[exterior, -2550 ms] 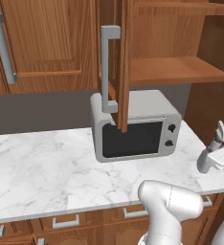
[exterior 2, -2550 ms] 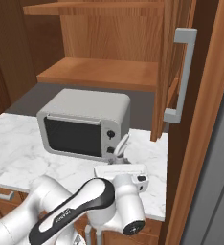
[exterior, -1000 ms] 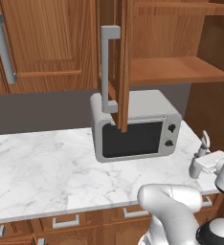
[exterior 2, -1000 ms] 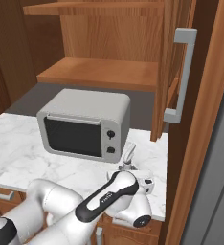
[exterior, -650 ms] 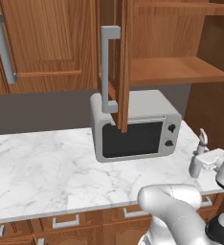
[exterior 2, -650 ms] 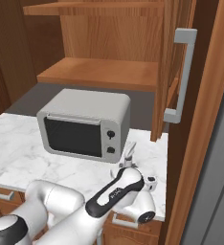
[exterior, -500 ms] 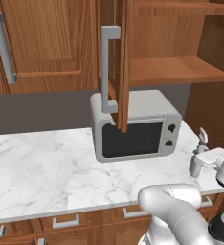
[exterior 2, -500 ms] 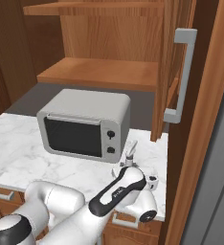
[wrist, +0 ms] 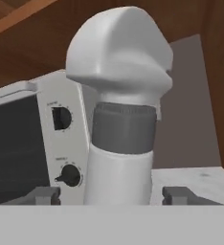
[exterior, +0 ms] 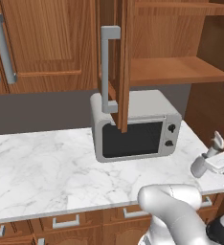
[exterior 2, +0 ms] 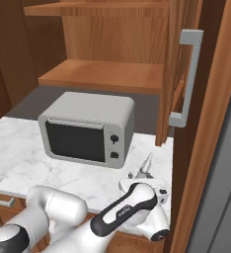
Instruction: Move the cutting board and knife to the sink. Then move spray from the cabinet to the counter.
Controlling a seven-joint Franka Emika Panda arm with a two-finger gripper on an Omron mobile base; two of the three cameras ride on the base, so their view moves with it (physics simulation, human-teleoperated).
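Observation:
The spray [exterior: 200,165] sits tilted on the white marble counter [exterior: 37,162], right of the microwave near the counter's right end. Up close, its slim white body and white trigger nozzle [wrist: 118,62] rise between my fingertips [wrist: 46,194]. My gripper [wrist: 111,194] is open around the bottle's base, with a gap on each side. From the right, the spray [exterior 2: 146,168] pokes up just past my hand [exterior 2: 152,190]. The cabinet [exterior: 176,72] above has its door [exterior: 122,57] swung open and its shelves bare. The cutting board, knife and sink are out of view.
A grey microwave [exterior: 133,129] sits on the counter close to the spray's left and under the open door. A tall wooden panel [exterior 2: 211,148] walls off the counter's right end. Brown drawers [exterior: 66,222] run below the counter edge.
The spray came down from mid-air at the right onto the counter beside the microwave. My fingers, shut on it half a second ago, have now spread off its sides.

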